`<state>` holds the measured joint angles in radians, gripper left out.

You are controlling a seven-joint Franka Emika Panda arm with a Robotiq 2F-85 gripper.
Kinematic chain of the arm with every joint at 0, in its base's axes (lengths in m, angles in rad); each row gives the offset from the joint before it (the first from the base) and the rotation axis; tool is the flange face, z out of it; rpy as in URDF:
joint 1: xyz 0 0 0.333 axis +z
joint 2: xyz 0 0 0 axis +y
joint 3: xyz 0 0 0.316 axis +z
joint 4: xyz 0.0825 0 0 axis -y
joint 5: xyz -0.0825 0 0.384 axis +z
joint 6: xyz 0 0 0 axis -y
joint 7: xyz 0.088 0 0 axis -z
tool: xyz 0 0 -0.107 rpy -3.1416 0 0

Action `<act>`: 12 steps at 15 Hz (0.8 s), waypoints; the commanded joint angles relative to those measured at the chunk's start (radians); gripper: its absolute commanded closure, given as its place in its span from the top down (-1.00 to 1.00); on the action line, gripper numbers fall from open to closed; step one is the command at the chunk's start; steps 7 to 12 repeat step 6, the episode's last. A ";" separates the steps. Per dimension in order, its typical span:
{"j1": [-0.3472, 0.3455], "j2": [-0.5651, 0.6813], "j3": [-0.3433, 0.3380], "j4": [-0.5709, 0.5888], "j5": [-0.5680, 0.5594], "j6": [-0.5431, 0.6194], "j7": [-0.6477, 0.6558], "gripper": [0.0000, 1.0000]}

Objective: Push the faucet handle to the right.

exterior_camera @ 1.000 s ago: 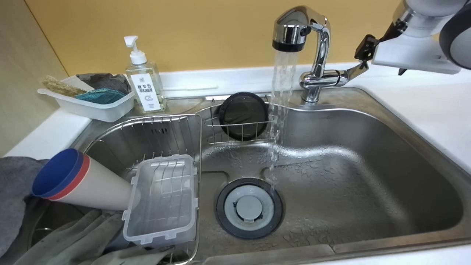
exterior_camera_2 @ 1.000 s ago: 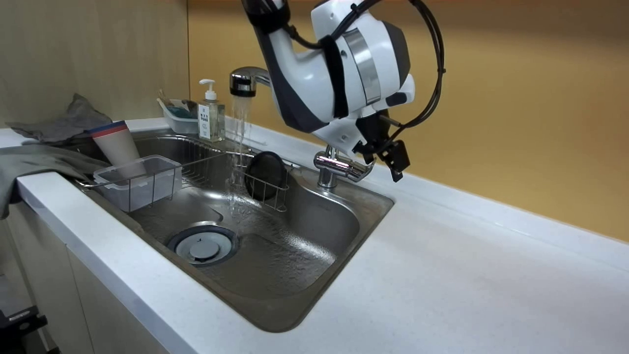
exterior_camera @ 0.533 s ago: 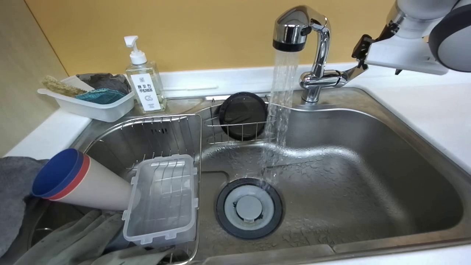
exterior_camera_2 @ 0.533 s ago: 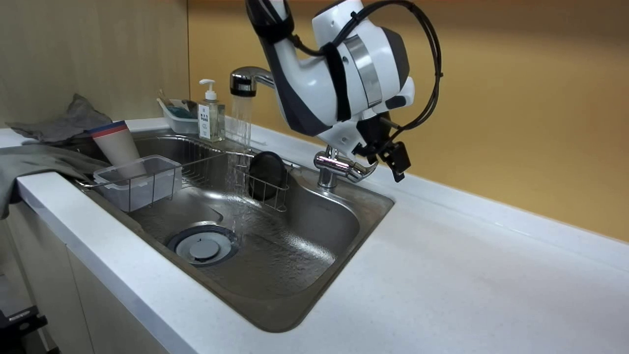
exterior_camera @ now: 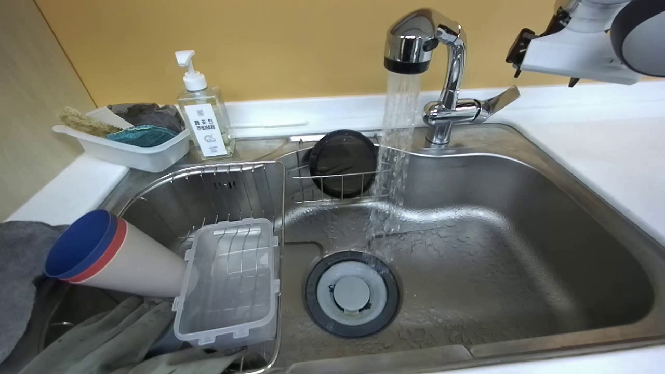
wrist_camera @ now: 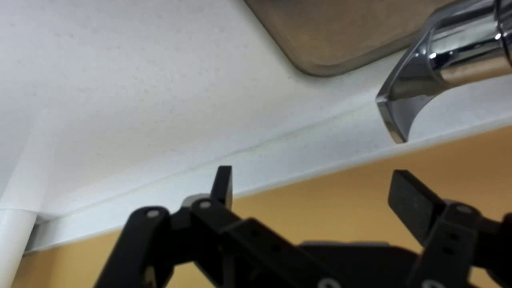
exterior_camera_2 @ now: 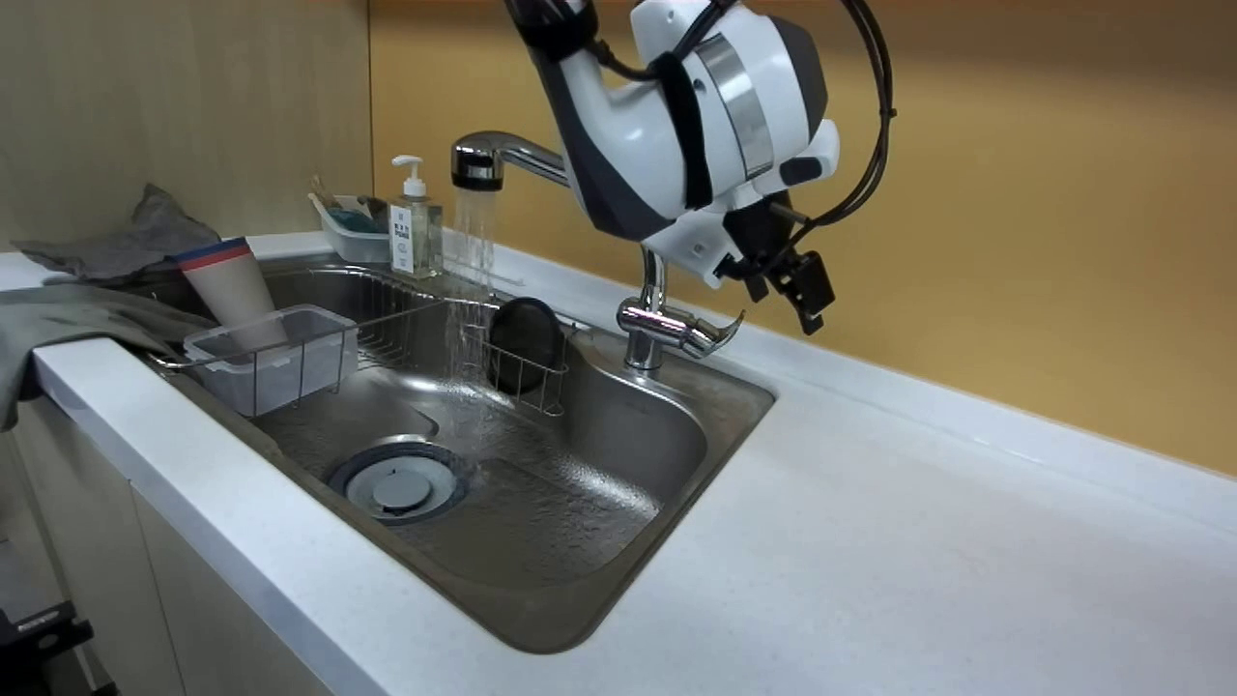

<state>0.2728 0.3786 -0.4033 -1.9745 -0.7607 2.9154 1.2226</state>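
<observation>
Sink [exterior_camera_2: 541, 619]: faucet handle [exterior_camera: 500, 102] apart, seemingly below hand [wrist_camera: 313, 185].

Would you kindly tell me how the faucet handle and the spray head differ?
The faucet handle is a slim lever slanting upward, while the spray head is bulky and faces down. Water pours from the spray head, not the faucet handle. Both look mostly shiny chrome.

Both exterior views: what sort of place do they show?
Most likely a kitchen: a stainless-steel sink, a running faucet and a wire dish rack suggest it. Home or office, I cannot tell.
</observation>
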 commanded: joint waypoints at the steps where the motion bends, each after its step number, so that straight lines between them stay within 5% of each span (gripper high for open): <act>1: 0.014 -0.022 -0.017 0.032 0.000 -0.061 0.020 1.00; 12: 0.000 -0.037 -0.005 0.046 0.021 -0.109 -0.014 1.00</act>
